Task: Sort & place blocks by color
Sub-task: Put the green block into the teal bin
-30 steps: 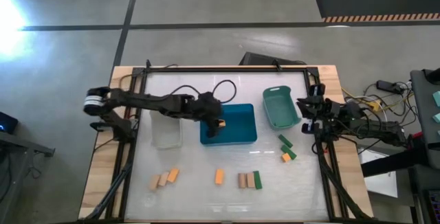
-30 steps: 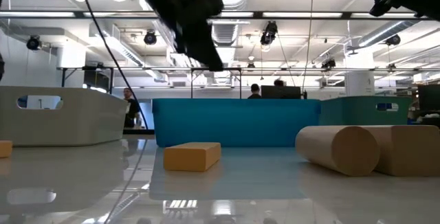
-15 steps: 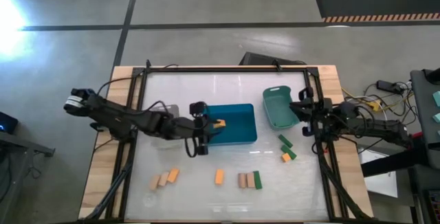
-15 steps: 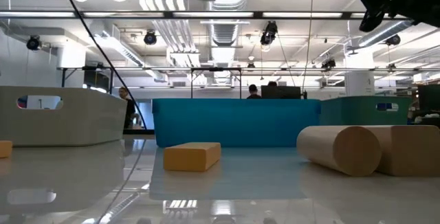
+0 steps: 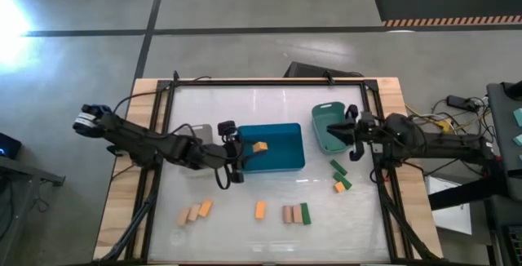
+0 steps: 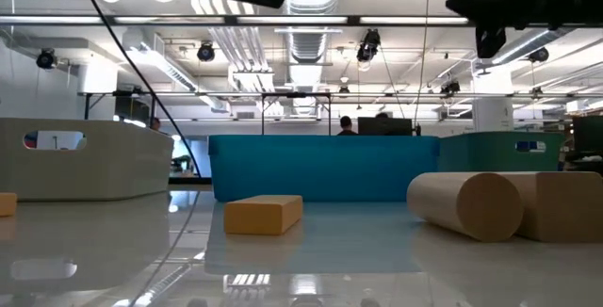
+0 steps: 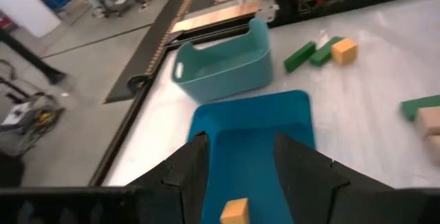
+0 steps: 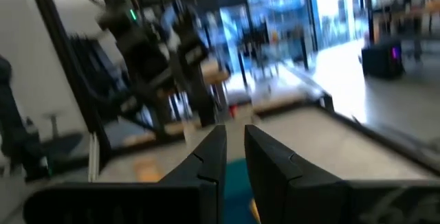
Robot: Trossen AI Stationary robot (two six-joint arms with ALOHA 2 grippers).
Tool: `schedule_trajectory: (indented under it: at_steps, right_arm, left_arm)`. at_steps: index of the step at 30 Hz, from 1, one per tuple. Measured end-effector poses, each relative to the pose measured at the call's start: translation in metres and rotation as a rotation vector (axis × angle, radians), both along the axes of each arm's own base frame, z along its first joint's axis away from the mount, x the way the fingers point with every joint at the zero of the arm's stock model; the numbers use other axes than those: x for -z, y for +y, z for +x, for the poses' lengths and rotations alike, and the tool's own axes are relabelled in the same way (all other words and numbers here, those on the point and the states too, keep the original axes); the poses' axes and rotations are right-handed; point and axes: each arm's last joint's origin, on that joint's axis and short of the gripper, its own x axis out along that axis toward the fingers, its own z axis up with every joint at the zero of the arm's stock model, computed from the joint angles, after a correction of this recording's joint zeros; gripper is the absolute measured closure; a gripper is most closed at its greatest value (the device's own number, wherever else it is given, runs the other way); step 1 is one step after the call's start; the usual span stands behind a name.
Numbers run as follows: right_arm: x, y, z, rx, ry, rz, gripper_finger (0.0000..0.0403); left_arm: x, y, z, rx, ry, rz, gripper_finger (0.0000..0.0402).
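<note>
1. High view: a glossy white table [image 5: 269, 111] carries a rectangular blue bin [image 5: 281, 158], a teal bin [image 5: 330, 131] and a grey bin [image 5: 196, 148].
2. The left gripper [image 5: 231, 153], fingers apart and empty, hangs at the blue bin's left edge.
3. The right gripper [image 5: 342, 129], fingers nearly together and empty, hangs over the teal bin.
4. One orange block [image 5: 260, 147] lies inside the blue bin; the other blocks [image 5: 295, 214], small wooden bricks, lie on the table nearer the front.

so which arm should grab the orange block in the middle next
Probably left. The left gripper is open and empty beside the blue bin, not far from the orange block. The right gripper is shut over the teal bin, farther away.
</note>
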Motion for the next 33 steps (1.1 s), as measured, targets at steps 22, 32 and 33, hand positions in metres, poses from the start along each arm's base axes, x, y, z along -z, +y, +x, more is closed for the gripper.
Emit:
schedule_trajectory:
  at_steps: [22, 32, 33]
  right_arm:
    - [-0.015, 0.040, 0.011, -0.159, 0.489, 0.385, 0.0360]
    - [0.007, 0.053, 0.017, 0.080, 0.994, 0.632, 0.0360]
    - [0.009, 0.054, 0.015, 0.122, 1.059, 0.656, 0.0360]
  left_arm:
    - [0.010, 0.018, -0.054, -0.120, -0.094, -0.085, 0.0256]
    - [0.013, 0.018, -0.054, -0.121, -0.089, -0.085, 0.0256]
    - [0.013, 0.018, -0.054, -0.121, -0.088, -0.085, 0.0256]
